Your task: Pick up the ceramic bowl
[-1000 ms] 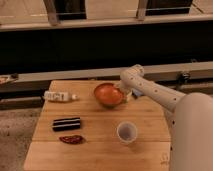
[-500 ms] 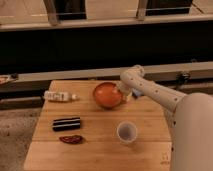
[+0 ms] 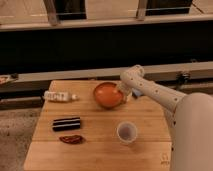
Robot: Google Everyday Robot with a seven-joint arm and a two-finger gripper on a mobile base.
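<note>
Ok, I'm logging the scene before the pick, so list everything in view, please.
ceramic bowl: one, glossy orange-red, far middle of the table
cup: one, white, upright, nearer, right of centre
bottle: one, white, lying on its side, far left
dark oblong item: one, black, left, nearer than the bottle
packet: one, reddish-brown, near left, in front of the dark oblong item
table: one, light wood, under all of these
arm: one, white, reaching in from the right
gripper: one, white, at the ceramic bowl's right rim
</note>
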